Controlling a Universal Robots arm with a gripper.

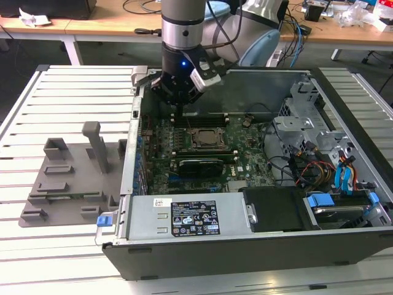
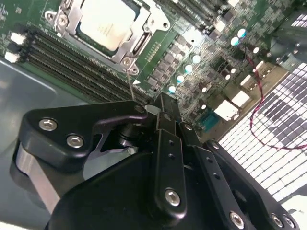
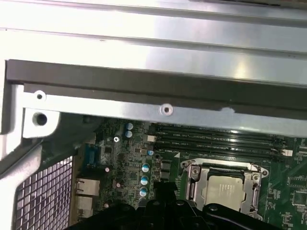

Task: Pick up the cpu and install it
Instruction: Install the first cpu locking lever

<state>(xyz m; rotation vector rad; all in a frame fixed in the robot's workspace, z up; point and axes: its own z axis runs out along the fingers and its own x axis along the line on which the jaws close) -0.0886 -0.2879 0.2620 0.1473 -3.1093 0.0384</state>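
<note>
Gripper (image 1: 178, 106) hangs inside the open computer case (image 1: 344, 246), over the far part of the motherboard (image 1: 245, 157), just beyond the socket frame (image 1: 201, 139). Fingers look drawn together w/ nothing seen between them; in the second wrist view the black linkages (image 2: 165, 143) converge to a narrow tip, so closed and empty as far as can be told.

The cpu (image 2: 105, 21) sits in the socket, pale metal top visible in both wrist views (image 3: 224, 189), framed by the metal bracket w/ screws at the corners. It's near the gripper but not touching it. In the exterior view the chip itself is hard to make out inside the dark frame.

Around: memory slots (image 3: 216, 141) run along the far side of the socket, betw. it and the case's far wall (image 3: 158, 86). A row of small capacitors (image 3: 145, 179) stands beside the socket. Power supply (image 1: 190, 218) lines the near edge; cables and drive cage (image 1: 319, 132) fill the exterior view's right.

Outside the case, on the exterior view's left, a grey fixture tray (image 1: 61, 190) w/ upright blocks rests on the slatted table (image 1: 55, 92).

Gripper body blocks much of the second wrist view; fingertips partly hidden.
</note>
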